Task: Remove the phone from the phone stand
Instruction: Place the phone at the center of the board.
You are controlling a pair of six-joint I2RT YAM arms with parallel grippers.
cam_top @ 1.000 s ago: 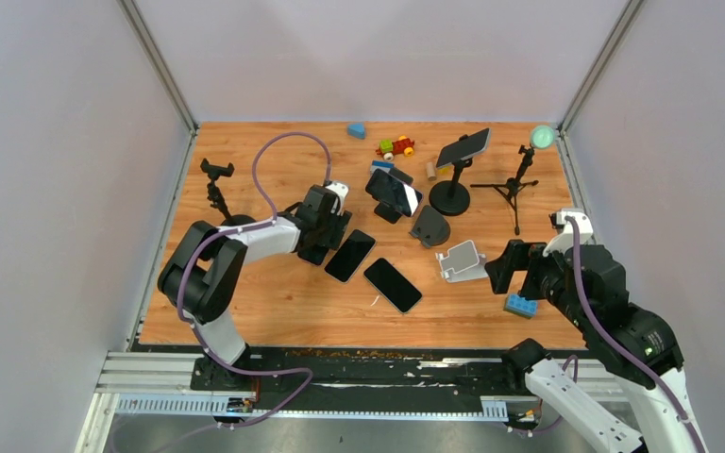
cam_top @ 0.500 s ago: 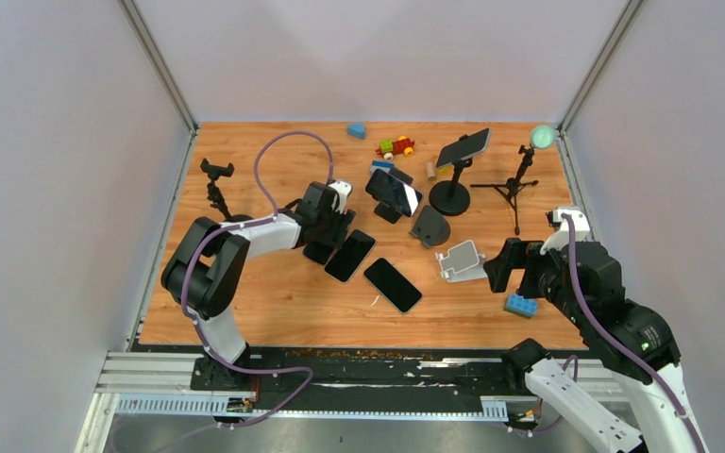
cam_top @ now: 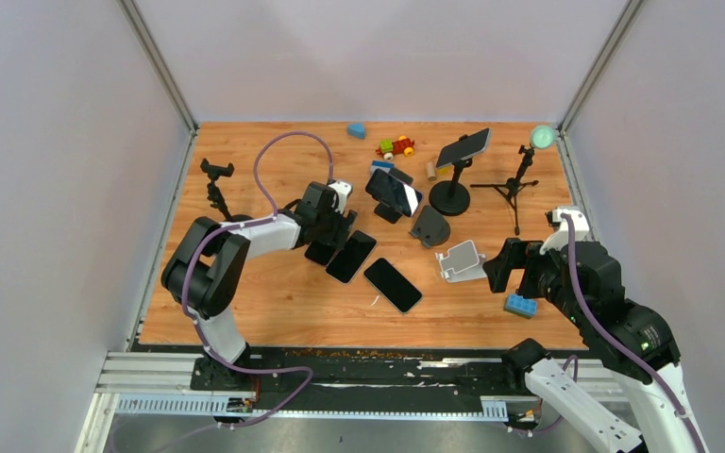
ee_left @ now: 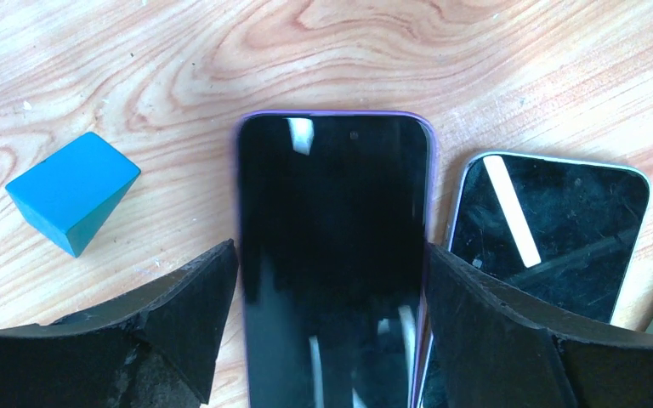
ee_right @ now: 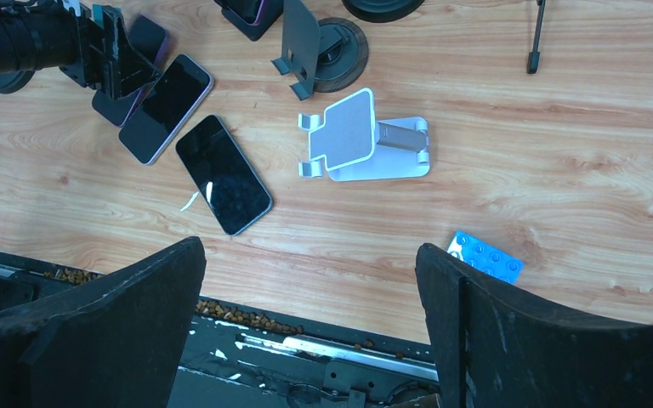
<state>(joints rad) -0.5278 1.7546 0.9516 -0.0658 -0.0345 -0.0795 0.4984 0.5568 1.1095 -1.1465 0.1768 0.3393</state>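
Observation:
A phone in a purple case [ee_left: 333, 170] lies flat on the wooden table, its edge over a second, pale-edged phone [ee_left: 553, 229]. My left gripper [ee_left: 332, 248] is open and low over it, one finger close along each long side [cam_top: 322, 247]. Further back, one phone [cam_top: 394, 192] leans in a small black stand. Another phone [cam_top: 463, 147] is clamped on a round-based stand [cam_top: 449, 196]. My right gripper [cam_top: 498, 264] hovers open over the front right of the table with nothing in it [ee_right: 310, 248].
A third phone [cam_top: 393, 284] lies flat mid-table. An empty white stand [cam_top: 460, 260], a dark grey stand [cam_top: 429, 227], a tripod [cam_top: 514, 189] and an empty clamp stand [cam_top: 217, 172] stand around. A blue brick [cam_top: 520, 305] lies under the right arm. Small toys [cam_top: 396, 146] sit at the back.
My left gripper has shifted slightly right over the purple-cased phone and its jaws have widened a little. The right arm has barely moved.

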